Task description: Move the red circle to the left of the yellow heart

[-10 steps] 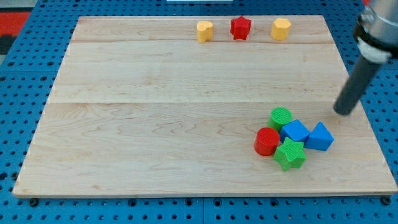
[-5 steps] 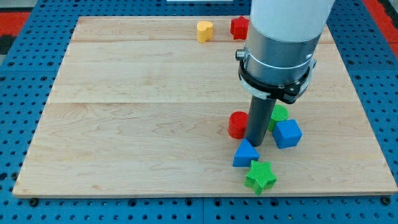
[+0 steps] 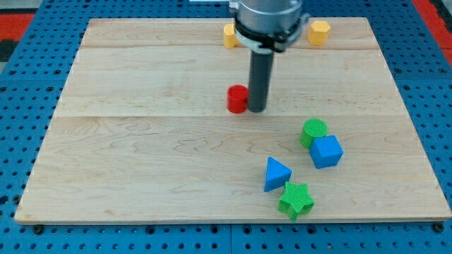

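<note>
No jaws on this rig, only my tip point(image 3: 256, 110), set touching the red circle point(image 3: 238, 99) on its right side, so pushes go up-left. Red circle mid-board, well below the yellow heart point(image 3: 229, 34), half hidden at top.

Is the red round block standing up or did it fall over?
Standing up: the red circle shows its flat top, with my tip against its right side.
</note>
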Tool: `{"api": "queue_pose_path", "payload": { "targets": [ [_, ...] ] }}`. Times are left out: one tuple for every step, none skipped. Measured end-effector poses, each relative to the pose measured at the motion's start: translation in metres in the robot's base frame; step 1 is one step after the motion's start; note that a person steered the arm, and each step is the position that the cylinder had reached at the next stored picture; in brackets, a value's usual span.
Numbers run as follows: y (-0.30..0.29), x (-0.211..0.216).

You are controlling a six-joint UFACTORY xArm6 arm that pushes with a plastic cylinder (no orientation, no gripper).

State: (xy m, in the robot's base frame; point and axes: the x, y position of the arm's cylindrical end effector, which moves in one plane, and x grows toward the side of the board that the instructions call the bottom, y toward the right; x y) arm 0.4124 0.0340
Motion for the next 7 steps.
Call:
{"api": "queue_pose_path", "payload": {
  "targets": [
    [-0.033, -0.006],
    [-0.031, 0.009],
    [-0.055, 0.009],
    [-0.089, -0.024],
    [-0.107, -0.057],
    [-0.097, -0.082],
    [-0.091, -0.084]
  ]
}}
